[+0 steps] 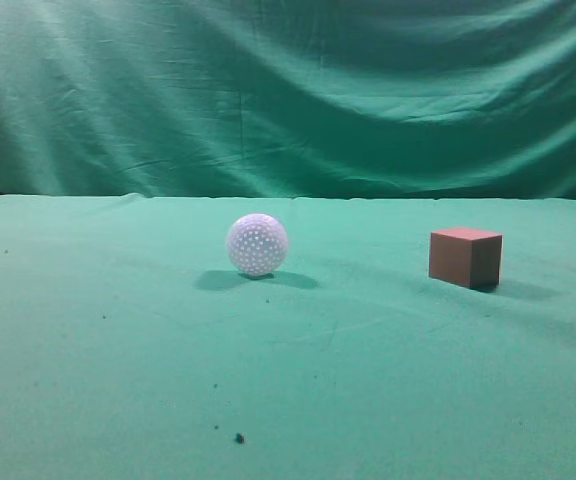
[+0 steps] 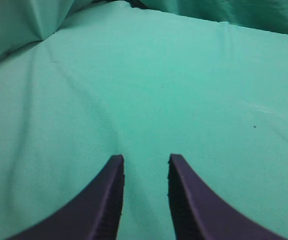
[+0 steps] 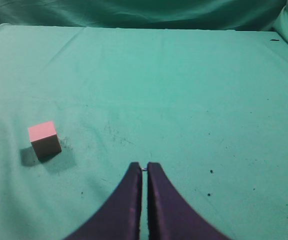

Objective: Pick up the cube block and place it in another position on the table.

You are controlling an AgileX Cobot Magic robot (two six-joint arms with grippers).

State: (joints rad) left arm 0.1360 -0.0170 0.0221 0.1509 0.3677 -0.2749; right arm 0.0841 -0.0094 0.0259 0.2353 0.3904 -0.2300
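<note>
The cube sits on the table, well right of the white ball. The left pincer hangs low over bare cloth, tips parted, holding nothing. The right pincer is clenched empty, with the cube off to its left.
</note>
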